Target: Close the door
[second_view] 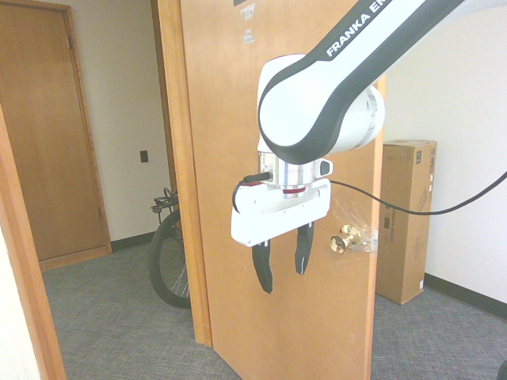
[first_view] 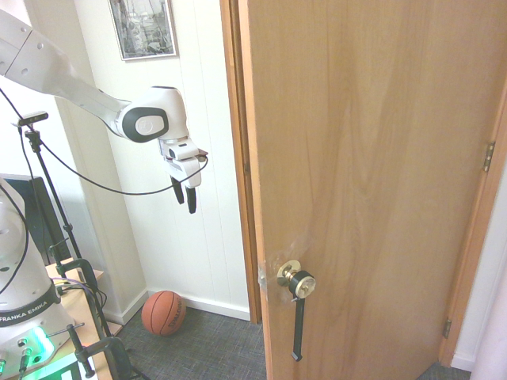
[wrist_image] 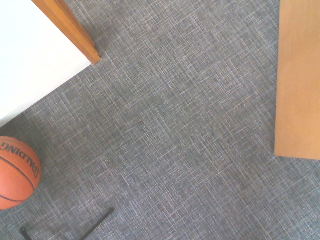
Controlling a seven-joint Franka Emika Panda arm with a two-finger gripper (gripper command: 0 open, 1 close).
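- Door: light-brown wood grain, standing open. From the first exterior viewpoint, it occupies the right side of the scene, with its hinged edge at far right.
- Knob: round, brass, mounted near the free edge of the door. A black strap hangs from it. A second brass knob is fitted on the opposite face.
- Gripper: suspended in the air to the left of the door, fingers pointing down. The two fingers are spread apart, with nothing held between them.
- Door frame: reddish-brown wood, upright beside the free edge of the door.
- Basketball: orange, resting on the grey carpet near the white wall, below and left of the gripper.
- Framed picture: mounted on the wall, above the gripper.
- Cardboard box: tall, upright on the carpet, visible past the free edge of the door in the second exterior view.
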